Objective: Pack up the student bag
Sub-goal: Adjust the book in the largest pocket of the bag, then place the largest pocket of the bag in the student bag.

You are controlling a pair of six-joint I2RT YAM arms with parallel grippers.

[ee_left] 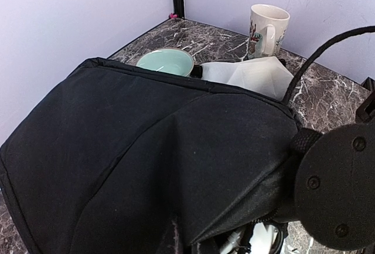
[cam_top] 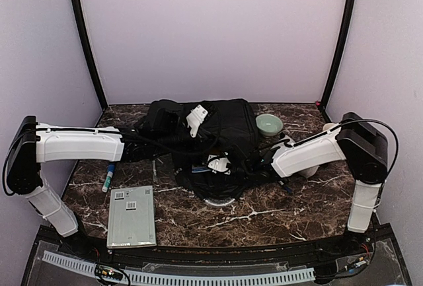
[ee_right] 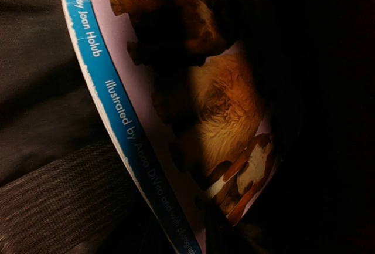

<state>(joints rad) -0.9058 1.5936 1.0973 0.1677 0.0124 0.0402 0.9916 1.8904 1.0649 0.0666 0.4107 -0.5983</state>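
Dark veined marble tabletop point(cam_top: 264, 213) carries the large black soft fabric backpack point(cam_top: 228, 127) at centre, toward twelve o'clock, with a pale green ceramic bowl point(cam_top: 269, 124) at its two o'clock. The left gripper point(cam_top: 197, 122) is pinched tight on the backpack's upper fabric. The right gripper point(cam_top: 213, 165) reaches into its six o'clock side, facing a thin blue-spined paperback point(ee_right: 117, 125); its jaw width cannot be told.
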